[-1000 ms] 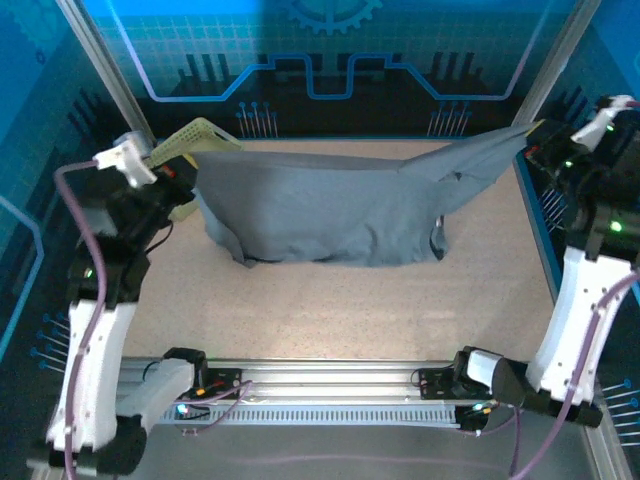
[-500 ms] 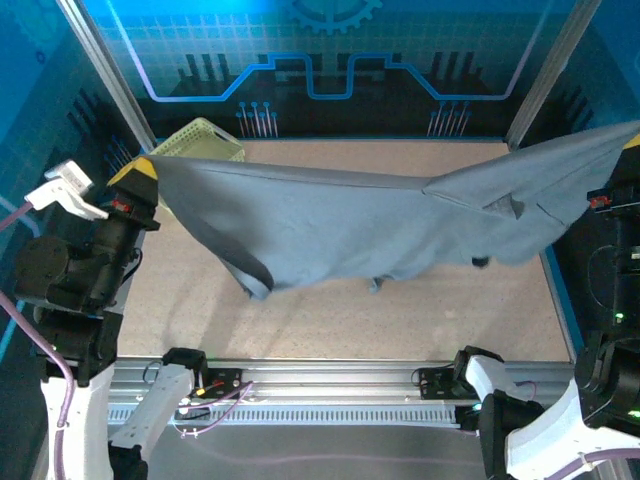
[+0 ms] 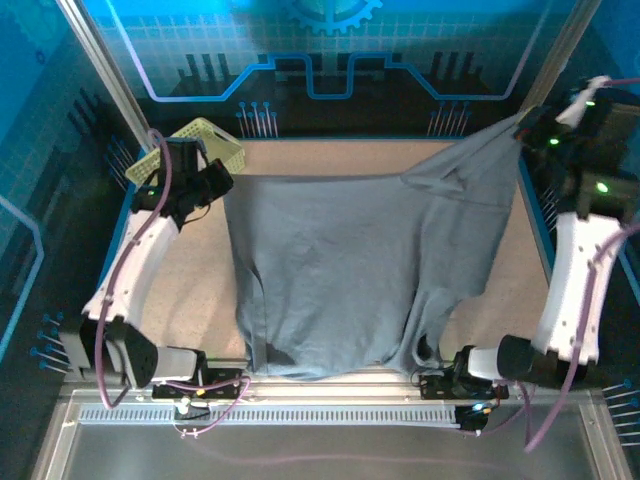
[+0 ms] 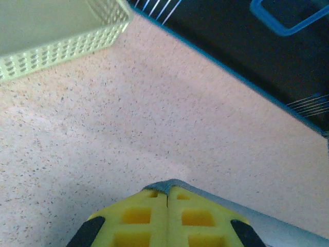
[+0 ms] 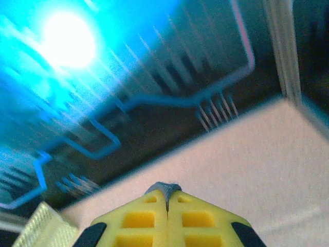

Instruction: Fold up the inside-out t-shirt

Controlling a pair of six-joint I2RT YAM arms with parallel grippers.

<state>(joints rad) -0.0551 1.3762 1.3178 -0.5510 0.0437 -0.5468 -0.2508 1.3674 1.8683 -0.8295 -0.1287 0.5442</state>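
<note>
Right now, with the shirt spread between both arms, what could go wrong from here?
1. The left fingers and right fingers show only a sliver of t-shirt at their tips; a hard tug might pull it free.
2. The near hem reaches the rail beside the right arm base and could snag there.
3. The basket sits close to the left fingers; a sideways move might knock it.

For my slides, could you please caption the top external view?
The left gripper and right gripper pinch far corners of the grey t-shirt, spread over the table; basket far left.
</note>
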